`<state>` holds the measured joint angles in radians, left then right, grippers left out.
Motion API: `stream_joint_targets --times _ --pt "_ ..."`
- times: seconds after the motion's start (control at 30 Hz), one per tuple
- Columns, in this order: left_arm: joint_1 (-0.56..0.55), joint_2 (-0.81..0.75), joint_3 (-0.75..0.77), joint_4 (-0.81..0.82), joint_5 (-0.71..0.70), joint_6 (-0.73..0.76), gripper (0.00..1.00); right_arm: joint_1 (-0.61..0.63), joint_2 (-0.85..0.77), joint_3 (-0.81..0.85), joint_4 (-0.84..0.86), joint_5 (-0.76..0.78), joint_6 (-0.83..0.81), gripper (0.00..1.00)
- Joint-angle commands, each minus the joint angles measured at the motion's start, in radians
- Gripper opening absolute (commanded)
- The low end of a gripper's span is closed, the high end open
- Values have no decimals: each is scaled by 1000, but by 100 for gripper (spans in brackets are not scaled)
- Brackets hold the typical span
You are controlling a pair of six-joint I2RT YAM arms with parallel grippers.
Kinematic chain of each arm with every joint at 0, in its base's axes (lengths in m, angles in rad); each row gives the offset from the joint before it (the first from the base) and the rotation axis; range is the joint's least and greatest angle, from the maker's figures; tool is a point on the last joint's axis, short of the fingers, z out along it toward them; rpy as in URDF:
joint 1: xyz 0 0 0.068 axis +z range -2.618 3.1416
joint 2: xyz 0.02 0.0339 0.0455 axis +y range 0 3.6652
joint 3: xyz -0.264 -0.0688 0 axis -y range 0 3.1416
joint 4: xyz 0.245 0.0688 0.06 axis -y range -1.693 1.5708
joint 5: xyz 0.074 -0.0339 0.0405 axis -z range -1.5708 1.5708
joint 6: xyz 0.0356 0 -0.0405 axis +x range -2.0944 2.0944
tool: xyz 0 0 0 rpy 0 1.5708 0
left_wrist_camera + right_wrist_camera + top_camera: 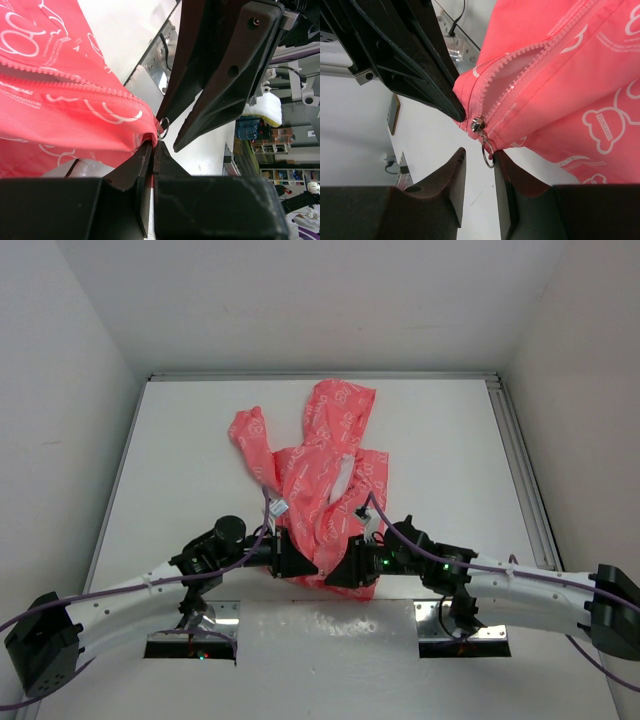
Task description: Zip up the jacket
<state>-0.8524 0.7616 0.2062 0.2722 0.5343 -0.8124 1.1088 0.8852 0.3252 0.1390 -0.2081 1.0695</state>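
The coral-pink jacket (pixel 325 475) lies on the white table, hood at the far end and bottom hem towards the arms. Its zipper is open above the slider (pixel 478 124), which sits at the bottom hem with a metal ring pull (pixel 488 152) hanging from it. My left gripper (pixel 298 562) is shut on the hem corner (pixel 142 135), right beside the ring (pixel 163 123). My right gripper (pixel 479 160) is open. The ring hangs between its fingertips, close to the right-hand finger (pixel 507 167). In the top view my right gripper (pixel 348 568) meets the left one at the hem.
The white table (pixel 450 460) has raised metal rails along its right (pixel 515 460) and far edges, with white walls around it. Two metal base plates (pixel 465 628) sit at the near edge. A sleeve (pixel 250 440) spreads to the far left.
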Motion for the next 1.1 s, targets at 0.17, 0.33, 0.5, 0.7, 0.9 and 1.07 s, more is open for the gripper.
stream_joint_targets --times 0.17,0.33,0.5,0.7,0.9,1.07 --pt "-19 7 -1 56 12 -1 0 6 -3 66 -4 27 -28 24" --pt "-28 -5 -10 58 -2 -4 0 6 -5 51 20 24 -13 15" --pt "-31 -7 -14 56 -7 -5 0 5 -6 69 -4 27 -20 10" --pt "-33 -10 -10 51 -7 1 0 5 14 94 -29 33 -32 15" --pt "-33 -7 -7 48 0 4 0 6 17 101 -30 36 -31 23" --pt "-33 -10 -10 59 -4 1 0 6 11 86 -16 44 -16 12"
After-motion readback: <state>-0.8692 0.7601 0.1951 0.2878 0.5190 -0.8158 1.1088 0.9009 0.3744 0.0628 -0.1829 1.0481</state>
